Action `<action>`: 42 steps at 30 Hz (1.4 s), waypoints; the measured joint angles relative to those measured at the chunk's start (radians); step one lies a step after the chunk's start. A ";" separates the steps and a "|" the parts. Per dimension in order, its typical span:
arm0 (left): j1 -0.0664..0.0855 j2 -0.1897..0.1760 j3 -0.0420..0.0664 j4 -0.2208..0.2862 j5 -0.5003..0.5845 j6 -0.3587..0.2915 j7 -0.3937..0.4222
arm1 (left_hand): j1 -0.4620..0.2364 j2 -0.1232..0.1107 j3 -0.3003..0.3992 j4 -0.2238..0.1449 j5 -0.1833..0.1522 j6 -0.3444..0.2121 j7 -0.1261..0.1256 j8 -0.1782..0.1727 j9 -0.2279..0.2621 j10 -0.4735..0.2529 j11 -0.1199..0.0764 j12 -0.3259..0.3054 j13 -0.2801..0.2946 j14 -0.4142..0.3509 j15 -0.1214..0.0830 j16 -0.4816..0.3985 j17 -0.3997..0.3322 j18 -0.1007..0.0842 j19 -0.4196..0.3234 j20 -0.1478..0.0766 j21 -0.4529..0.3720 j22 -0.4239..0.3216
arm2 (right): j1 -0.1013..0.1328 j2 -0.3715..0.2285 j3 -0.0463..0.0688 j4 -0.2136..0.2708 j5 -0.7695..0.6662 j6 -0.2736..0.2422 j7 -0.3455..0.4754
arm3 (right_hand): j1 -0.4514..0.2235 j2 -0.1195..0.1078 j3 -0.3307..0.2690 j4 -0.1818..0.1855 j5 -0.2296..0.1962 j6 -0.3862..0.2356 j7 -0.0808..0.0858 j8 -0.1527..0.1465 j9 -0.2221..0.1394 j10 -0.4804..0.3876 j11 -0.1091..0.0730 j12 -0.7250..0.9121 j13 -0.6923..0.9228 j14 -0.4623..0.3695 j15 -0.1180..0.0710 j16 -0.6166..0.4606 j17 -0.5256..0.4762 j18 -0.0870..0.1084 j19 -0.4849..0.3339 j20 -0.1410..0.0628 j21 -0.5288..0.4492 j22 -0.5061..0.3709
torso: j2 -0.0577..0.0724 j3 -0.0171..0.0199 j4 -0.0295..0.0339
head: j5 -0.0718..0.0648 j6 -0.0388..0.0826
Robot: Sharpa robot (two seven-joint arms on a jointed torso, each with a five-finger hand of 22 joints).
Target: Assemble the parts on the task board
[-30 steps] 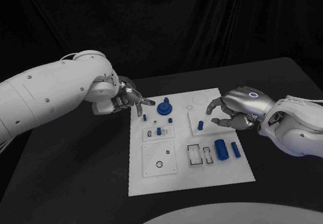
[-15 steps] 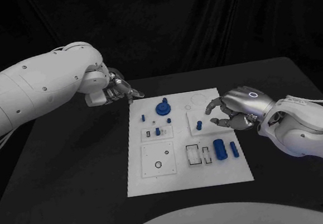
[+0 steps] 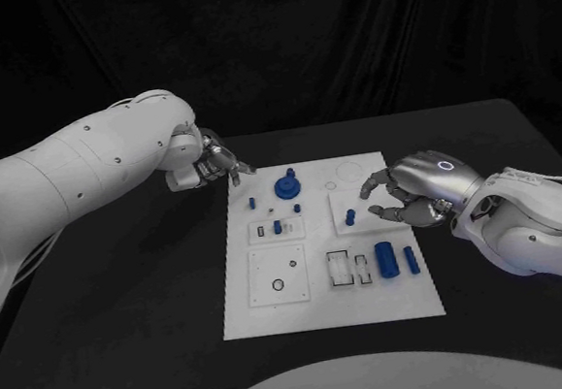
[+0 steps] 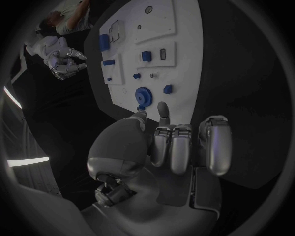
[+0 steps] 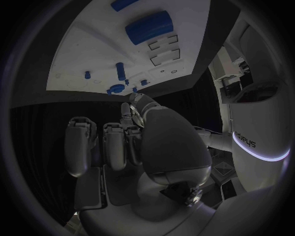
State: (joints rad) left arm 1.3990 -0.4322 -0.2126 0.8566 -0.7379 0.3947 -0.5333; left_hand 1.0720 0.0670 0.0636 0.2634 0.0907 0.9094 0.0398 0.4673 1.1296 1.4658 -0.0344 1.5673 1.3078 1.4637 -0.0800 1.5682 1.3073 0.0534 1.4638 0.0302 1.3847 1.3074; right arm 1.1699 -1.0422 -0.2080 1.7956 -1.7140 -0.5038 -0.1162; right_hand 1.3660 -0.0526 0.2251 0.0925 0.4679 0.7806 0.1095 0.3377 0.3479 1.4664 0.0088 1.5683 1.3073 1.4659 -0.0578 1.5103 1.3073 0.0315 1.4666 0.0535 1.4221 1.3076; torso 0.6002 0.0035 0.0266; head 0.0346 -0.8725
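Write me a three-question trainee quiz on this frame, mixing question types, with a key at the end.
1. True or false: the left hand is holding a blue part.
2. Which hand hovers at the task board's right edge? A) left B) right C) neither
3. Fill in: the large round blue part stands near the board's ___ end, as seen from the robot.

Key
1. False; its fingers hold nothing in the left wrist view.
2. B; the right hand sits there, beside the small blue peg.
3. Far.
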 measured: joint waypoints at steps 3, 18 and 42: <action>-0.008 0.008 0.000 -0.020 -0.011 0.000 0.029 | 0.008 0.006 -0.001 0.001 -0.001 -0.014 0.008 -0.032 -0.025 -0.002 0.009 0.000 0.000 0.005 0.005 0.000 0.000 0.000 0.005 0.007 0.000 0.000 | 0.000 0.000 0.000 0.000 0.004 0.000 0.000 | 0.000 0.000 0.003 0.003 0.000 0.000 0.000 0.000 0.000 0.000 0.000 0.000 0.000 0.000 0.000 0.000 0.000 0.000 0.000 0.000 0.000 0.000 | -0.001 0.0000 0.0001 | 0.000 0.000; -0.022 0.015 0.000 -0.047 -0.065 -0.001 0.103 | 0.021 0.003 -0.029 0.012 -0.012 -0.002 0.021 -0.122 -0.128 -0.002 0.024 0.000 0.000 0.003 0.021 0.000 0.000 0.000 0.002 0.017 -0.012 0.000 | 0.000 0.012 0.000 -0.007 0.016 0.000 0.001 | 0.000 0.000 0.003 0.003 0.000 0.000 0.000 0.000 -0.001 0.000 0.000 0.000 0.000 0.000 0.000 0.000 0.000 0.000 0.000 0.000 0.004 0.000 | -0.003 0.0005 -0.0020 | 0.005 0.000; -0.060 0.016 0.000 -0.049 -0.100 0.007 0.161 | 0.034 0.008 -0.037 0.010 -0.006 0.027 0.021 -0.122 -0.133 -0.002 0.024 0.000 0.000 0.003 0.021 0.000 0.001 0.000 -0.002 0.027 -0.024 0.000 | 0.000 0.009 0.000 -0.002 0.020 -0.002 0.001 | 0.000 0.000 0.003 0.003 0.000 0.000 0.000 -0.004 -0.002 0.000 0.000 0.000 0.000 0.000 0.000 0.000 0.000 0.000 0.000 0.000 0.008 0.000 | -0.002 0.0003 -0.0012 | 0.002 0.000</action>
State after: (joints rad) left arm 1.3386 -0.4162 -0.2125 0.8074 -0.8382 0.4020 -0.3725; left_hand 1.1063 0.0750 0.0263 0.2730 0.0851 0.9364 0.0607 0.3456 0.9963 1.4643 -0.0108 1.5673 1.3078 1.4670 -0.0585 1.5682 1.3079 0.0536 1.4621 0.0576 1.3608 1.3073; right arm 1.1699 -1.0329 -0.2079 1.7933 -1.6941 -0.5058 -0.1151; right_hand 1.3660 -0.0526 0.2279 0.0953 0.4678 0.7806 0.1095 0.3341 0.3462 1.4663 0.0087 1.5683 1.3073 1.4659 -0.0578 1.5103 1.3073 0.0315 1.4667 0.0535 1.4298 1.3073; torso 0.5982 0.0038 0.0253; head 0.0363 -0.8725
